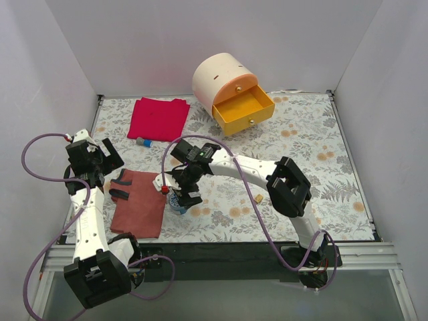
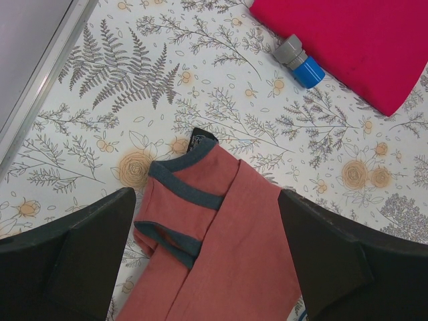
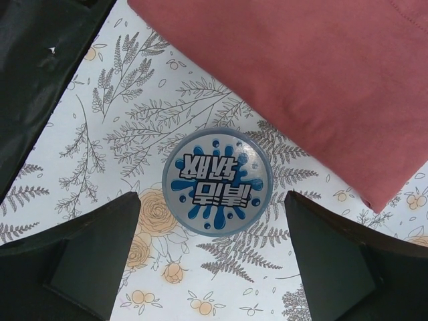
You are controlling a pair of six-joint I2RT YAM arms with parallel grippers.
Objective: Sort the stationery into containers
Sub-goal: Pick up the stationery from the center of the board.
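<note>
Your right end effector hangs wide open over the lidded tub, likely light, stiff and slick, so pinch its rim at 3 and 9 o'clock.

The cream drum-shaped cabinet stands farthest from you, its yellow-orange drawer pulled out toward the near right. Left of it lies the red folded cloth. Nearer you, the round blue-white lidded tub sits just right of the rust-brown folded cloth, with a tiny tan block farther right.
</note>
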